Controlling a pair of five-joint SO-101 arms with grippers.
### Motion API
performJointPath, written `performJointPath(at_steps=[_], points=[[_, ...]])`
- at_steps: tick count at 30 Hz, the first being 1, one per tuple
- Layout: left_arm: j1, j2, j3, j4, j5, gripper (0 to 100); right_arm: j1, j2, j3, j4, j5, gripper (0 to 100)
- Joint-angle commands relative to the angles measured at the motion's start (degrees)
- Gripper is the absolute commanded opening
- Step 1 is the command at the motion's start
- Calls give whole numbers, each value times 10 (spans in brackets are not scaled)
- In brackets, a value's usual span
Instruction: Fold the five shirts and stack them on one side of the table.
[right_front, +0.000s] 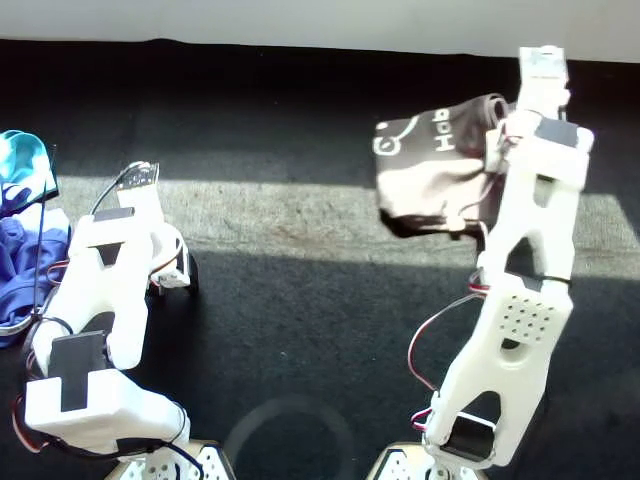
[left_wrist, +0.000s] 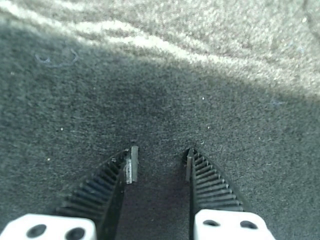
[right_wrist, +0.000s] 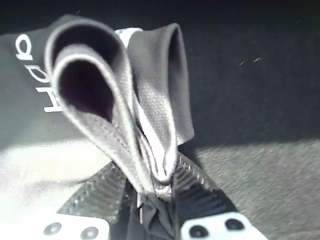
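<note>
A dark grey shirt (right_front: 435, 165) with white print lies bunched at the back right of the black felt table. My right gripper (right_front: 495, 140) is shut on a folded edge of that shirt (right_wrist: 115, 90), the cloth pinched between its ribbed fingers (right_wrist: 100, 192). At the table's left edge lies a heap of blue and teal shirts (right_front: 22, 215). My left gripper (left_wrist: 159, 165) hangs open just above bare felt near the left side of the table, with nothing between its fingers (left_wrist: 122, 172). In the high view the left arm (right_front: 105, 280) stands beside the blue heap.
A band of sunlight (right_front: 300, 215) crosses the felt from left to right. The table's far edge (right_front: 300, 45) meets a pale wall. Wires (right_front: 440, 330) hang along the right arm.
</note>
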Motion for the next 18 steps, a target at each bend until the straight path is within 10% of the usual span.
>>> performJointPath(at_steps=[1,18], points=[[0,0,0,-18,0,168,35,15,-36,-64,53,5],[1,0,1,-18,0,168,113,105,-36,-256,143,5]])
